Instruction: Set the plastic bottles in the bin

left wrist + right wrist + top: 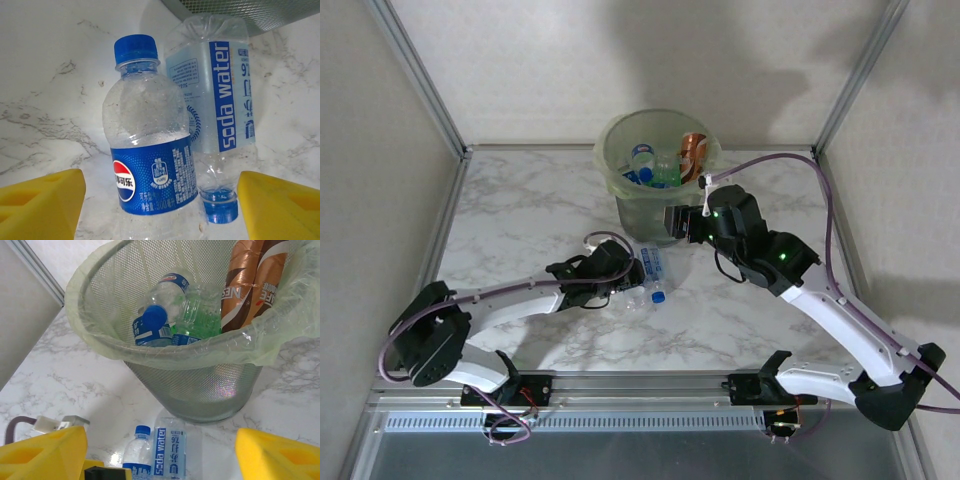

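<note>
Two plastic bottles lie side by side on the marble table in front of the bin [658, 165]. One is a clear Pepsi bottle [147, 150] with a blue label, its cap pointing toward the bin. The other is a clear soda water bottle [215, 95] [653, 268], its blue cap [220, 210] pointing away from it. My left gripper [160, 210] [623, 275] is open and low over them, a yellow finger [40, 202] on each side. My right gripper [160, 455] [680, 222] hangs open and empty above the table near the bin's front. Both bottles [167, 450] show below it.
The bin [100, 335] is grey mesh lined with a pale green bag. It holds several bottles: blue-labelled clear ones [150, 322] and a green one [195, 315], and also one brown coffee container. Walls and metal posts [425, 80] enclose the table on three sides.
</note>
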Action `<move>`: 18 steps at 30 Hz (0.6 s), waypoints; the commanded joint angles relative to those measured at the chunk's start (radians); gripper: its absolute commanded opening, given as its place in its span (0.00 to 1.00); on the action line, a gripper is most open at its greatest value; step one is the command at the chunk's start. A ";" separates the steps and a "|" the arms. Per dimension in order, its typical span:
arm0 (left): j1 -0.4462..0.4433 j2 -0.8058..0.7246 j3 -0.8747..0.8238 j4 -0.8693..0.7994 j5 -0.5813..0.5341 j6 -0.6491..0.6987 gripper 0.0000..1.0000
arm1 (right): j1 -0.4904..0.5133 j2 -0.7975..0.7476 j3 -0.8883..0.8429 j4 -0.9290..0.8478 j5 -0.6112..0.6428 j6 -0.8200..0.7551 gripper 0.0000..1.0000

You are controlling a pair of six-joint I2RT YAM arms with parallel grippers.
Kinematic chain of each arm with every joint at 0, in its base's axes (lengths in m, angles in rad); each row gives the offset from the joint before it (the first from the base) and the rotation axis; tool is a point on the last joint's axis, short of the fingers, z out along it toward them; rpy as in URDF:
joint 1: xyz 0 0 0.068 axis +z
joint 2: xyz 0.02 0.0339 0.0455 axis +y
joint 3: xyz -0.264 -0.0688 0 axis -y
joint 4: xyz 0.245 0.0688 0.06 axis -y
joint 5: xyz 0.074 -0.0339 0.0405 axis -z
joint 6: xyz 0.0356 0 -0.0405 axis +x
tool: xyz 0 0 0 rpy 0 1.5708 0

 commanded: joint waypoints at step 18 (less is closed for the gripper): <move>-0.015 0.197 0.055 -0.043 -0.013 0.026 0.74 | 0.009 -0.007 -0.046 0.037 -0.011 0.039 0.79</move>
